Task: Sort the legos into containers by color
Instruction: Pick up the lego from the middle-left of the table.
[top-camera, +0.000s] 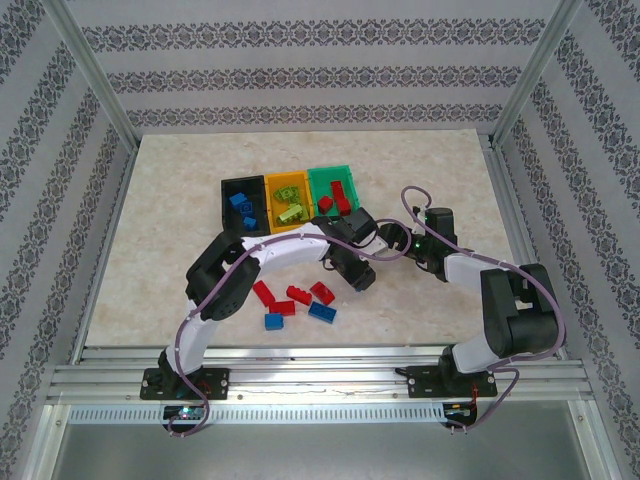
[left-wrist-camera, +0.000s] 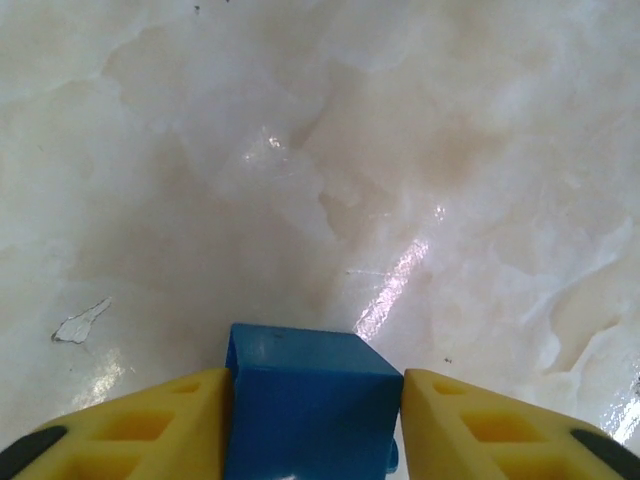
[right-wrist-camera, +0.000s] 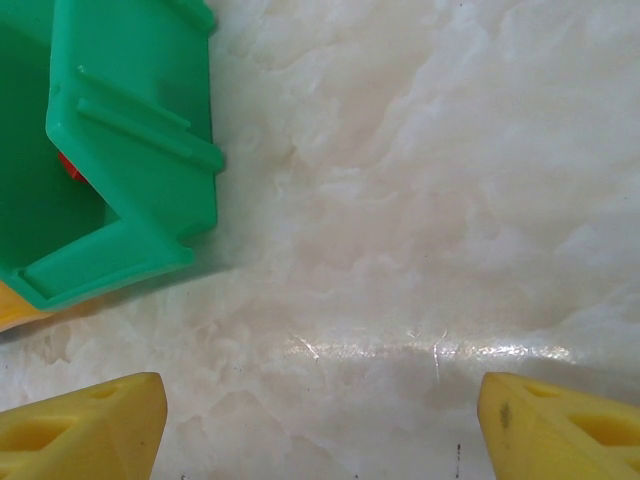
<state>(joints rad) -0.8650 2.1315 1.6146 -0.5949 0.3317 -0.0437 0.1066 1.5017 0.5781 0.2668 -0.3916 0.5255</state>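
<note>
The containers (top-camera: 265, 190) hold sorted bricks. Beside their green bin (right-wrist-camera: 130, 110) the right gripper (right-wrist-camera: 320, 425) hangs spread, empty. In front of them the left gripper (left-wrist-camera: 315, 410) pinches a blue brick (left-wrist-camera: 305, 370) at the tabletop (left-wrist-camera: 400, 150): picking. Next, I judge, lift it to their black bin (top-camera: 224, 205)

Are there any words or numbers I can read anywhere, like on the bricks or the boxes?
None can be read.
There is no writing on the black bin, the orange-yellow bin, the green bin or the blue brick.
The studs on the loose bricks are too small to tell.
</note>
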